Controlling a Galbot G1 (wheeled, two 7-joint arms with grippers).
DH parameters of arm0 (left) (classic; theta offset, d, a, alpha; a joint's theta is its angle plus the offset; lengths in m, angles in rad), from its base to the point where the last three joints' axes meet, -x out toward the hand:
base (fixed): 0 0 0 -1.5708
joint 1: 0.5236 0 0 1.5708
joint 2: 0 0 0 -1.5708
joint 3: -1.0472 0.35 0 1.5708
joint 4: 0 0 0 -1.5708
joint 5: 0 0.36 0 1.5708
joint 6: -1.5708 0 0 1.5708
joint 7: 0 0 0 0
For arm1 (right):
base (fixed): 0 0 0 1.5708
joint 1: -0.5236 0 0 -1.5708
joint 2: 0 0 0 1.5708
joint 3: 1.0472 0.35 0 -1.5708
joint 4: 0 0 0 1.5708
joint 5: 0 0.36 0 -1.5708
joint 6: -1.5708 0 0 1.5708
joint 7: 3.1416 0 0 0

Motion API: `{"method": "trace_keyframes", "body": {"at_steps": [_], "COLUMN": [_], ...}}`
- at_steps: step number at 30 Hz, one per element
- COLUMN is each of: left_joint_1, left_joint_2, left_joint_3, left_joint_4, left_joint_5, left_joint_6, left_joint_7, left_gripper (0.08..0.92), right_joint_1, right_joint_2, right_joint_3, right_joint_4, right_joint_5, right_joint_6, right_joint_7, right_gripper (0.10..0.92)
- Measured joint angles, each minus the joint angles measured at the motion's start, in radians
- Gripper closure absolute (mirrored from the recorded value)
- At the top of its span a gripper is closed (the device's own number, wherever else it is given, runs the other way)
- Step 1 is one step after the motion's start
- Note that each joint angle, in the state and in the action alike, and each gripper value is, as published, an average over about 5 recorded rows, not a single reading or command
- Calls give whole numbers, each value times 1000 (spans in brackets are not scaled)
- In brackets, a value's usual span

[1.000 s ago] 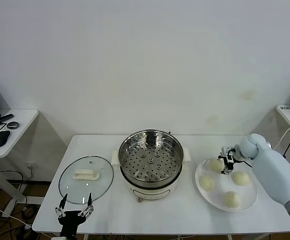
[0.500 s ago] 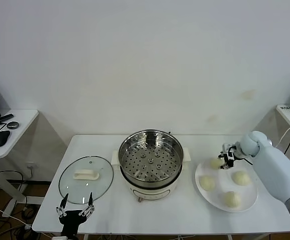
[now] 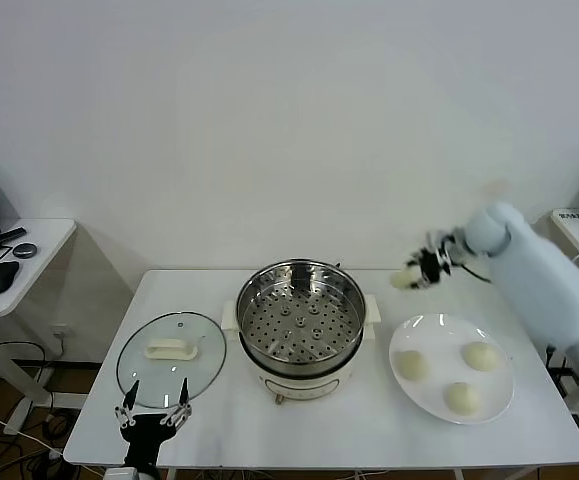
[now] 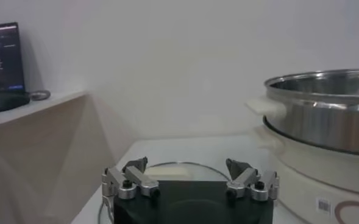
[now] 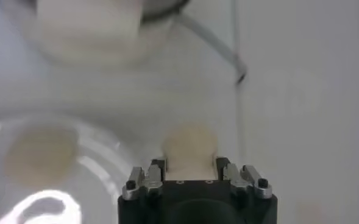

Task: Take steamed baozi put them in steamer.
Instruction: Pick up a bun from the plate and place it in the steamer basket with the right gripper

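Note:
The steamer stands mid-table, a shiny steel pot with a bare perforated tray; its wall also shows in the left wrist view. My right gripper hangs in the air between the steamer and the white plate, shut on one pale baozi. The right wrist view shows that baozi pinched between the fingers of the right gripper. Three more baozi lie on the plate. My left gripper is parked open at the table's front left, holding nothing.
A round glass lid with a cream handle lies flat left of the steamer, just beyond the left gripper. A side table with a mouse stands at far left. The wall rises close behind the table.
My right gripper closed on the plate's far-left baozi, then lifted it off the plate and carried it up and toward the steamer. The left arm stayed still.

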Motion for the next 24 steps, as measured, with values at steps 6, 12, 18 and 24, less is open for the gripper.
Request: {"method": "trace_keyframes", "body": {"at_steps": [6, 12, 18, 24], "left_joint_1": [-2, 8, 21, 28], "left_joint_2": [-11, -18, -30, -37], "left_joint_3": [6, 3, 2, -2], "left_joint_4": [-7, -16, -25, -34], "left_joint_5": [-3, -8, -8, -8], "left_joint_6": [1, 2, 2, 1], "left_joint_7": [-4, -6, -8, -11], "left_gripper": [177, 177, 177, 177], "right_joint_1": [145, 212, 234, 231], "right_joint_2": [131, 227, 297, 353], "right_joint_3": [-99, -197, -269, -296], "right_joint_4": [-87, -118, -126, -139], "right_joint_5": [117, 152, 78, -57], "right_joint_6": [201, 419, 584, 680], "right_joint_7": [-70, -115, -135, -132], "right_gripper": [517, 509, 510, 515]}}
